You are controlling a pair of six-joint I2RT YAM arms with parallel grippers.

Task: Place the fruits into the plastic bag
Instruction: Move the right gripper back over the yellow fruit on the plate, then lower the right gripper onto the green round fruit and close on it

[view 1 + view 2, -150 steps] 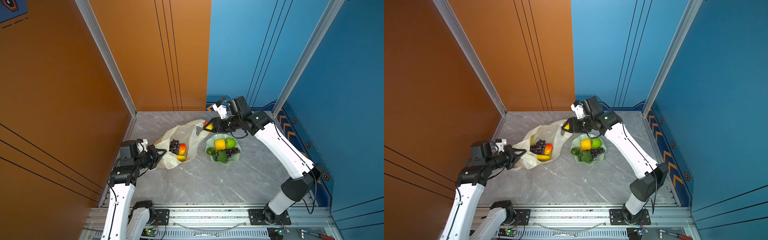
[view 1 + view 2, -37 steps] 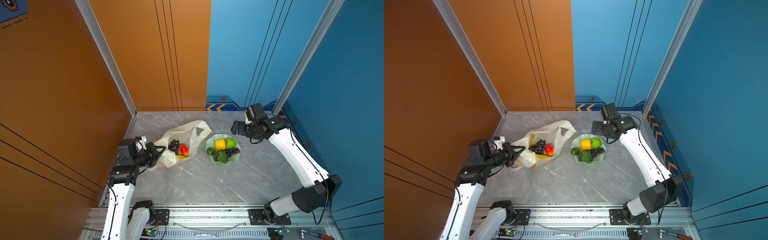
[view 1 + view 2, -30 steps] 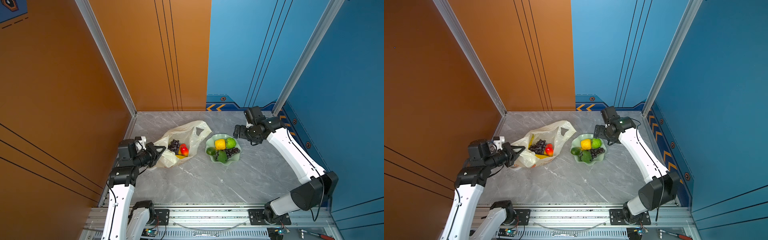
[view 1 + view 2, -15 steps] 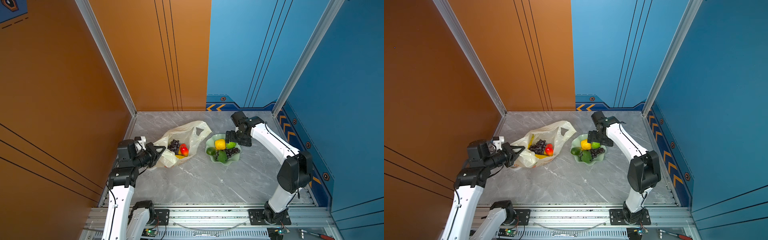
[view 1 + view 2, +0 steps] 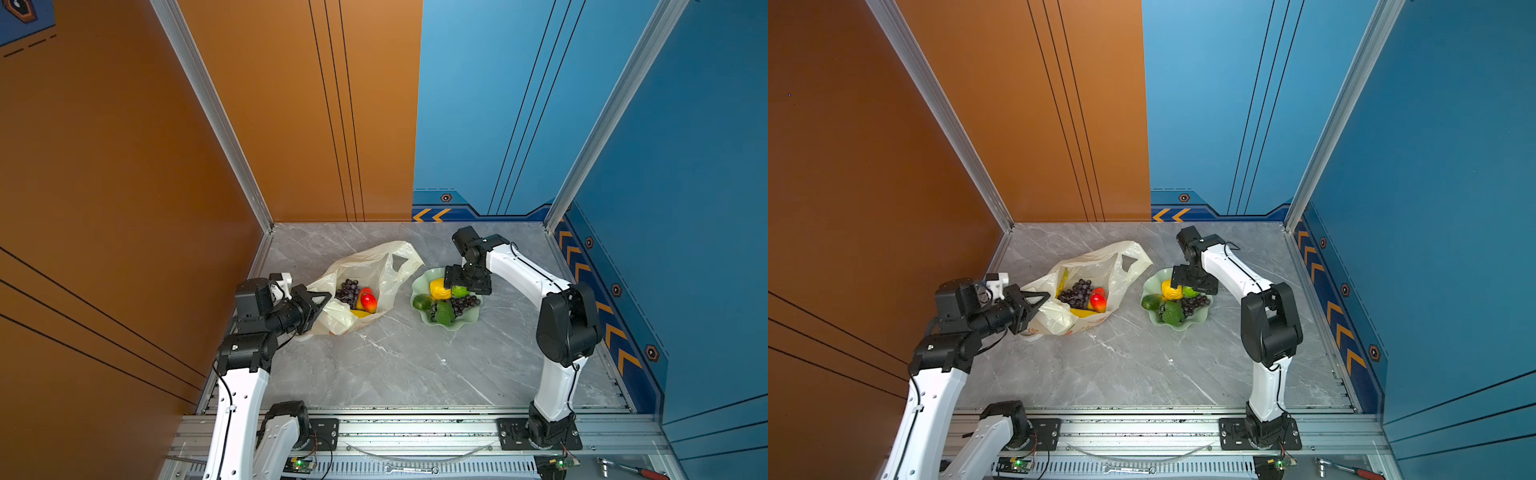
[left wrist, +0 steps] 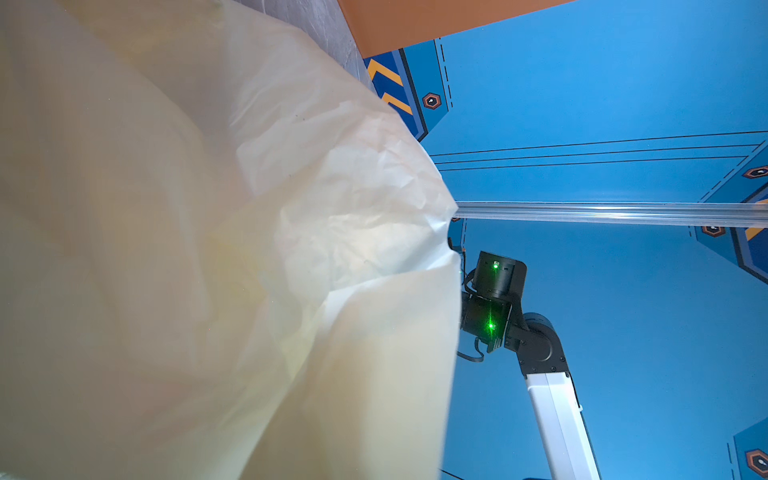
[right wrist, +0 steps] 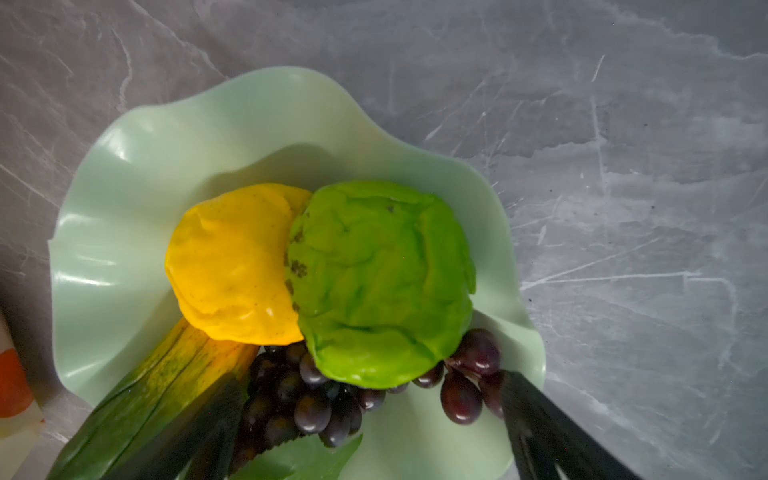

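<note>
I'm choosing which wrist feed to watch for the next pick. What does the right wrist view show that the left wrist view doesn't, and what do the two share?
Only the right wrist view: the pale green dish holding a yellow fruit, a bright green fruit and purple grapes, with the right gripper open over them. Only the left wrist view: the blue wall and the right arm. Both: the plastic bag, which fills much of the left wrist view but is only an orange-printed sliver in the right wrist view, and the grey tabletop.
</note>
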